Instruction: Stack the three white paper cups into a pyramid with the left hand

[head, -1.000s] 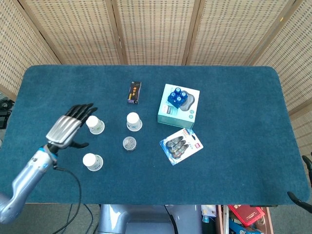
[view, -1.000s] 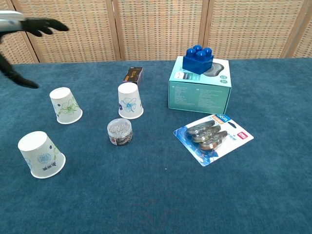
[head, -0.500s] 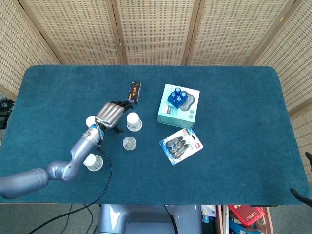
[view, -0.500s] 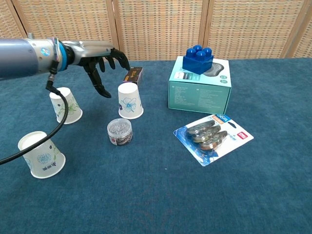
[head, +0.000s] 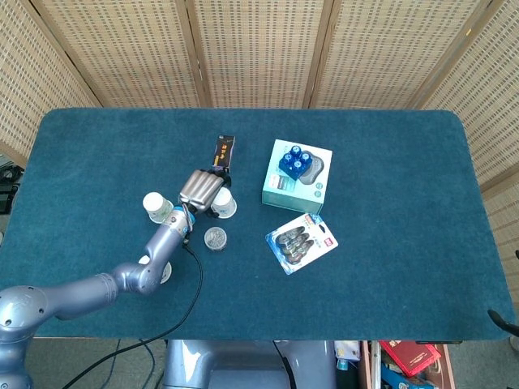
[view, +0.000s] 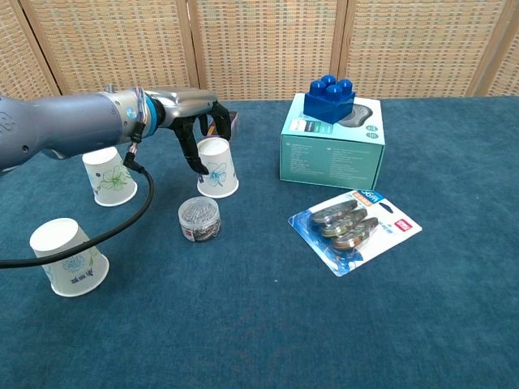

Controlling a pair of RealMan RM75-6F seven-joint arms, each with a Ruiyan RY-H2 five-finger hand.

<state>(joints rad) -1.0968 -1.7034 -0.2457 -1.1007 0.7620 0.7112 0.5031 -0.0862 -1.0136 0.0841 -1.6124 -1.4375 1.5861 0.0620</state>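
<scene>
The left hand [view: 192, 116] has swung right from the far-left edge of the table and now sits at the middle cup [view: 216, 167], its dark fingers [view: 195, 154] draped down the cup's left side. Whether they actually press the cup or merely brush it cannot be told, so its grip is uncertain. In the head view the hand [head: 203, 188] covers only the left part of that cup [head: 225, 206].

All three paper cups stand upside down on the blue table [view: 259, 324] and have not shifted: the middle one, a left cup [view: 109, 175] with a green flower print, and a near cup [view: 68, 257] at the left front. The arm's forearm crosses over the near cup [head: 165, 271] in the head view, hiding most of it.

A small clear jar [view: 199, 219] holding what look like metal clips stands just in front of the middle cup. A teal box [view: 332, 149] carries a blue brick [view: 328, 97] on top; a blister pack [view: 355, 229] lies nearer. A dark little box [head: 222, 152] lies beyond the hand — its print is too small to read.

The right hand shows only at the right edge of the head view.
</scene>
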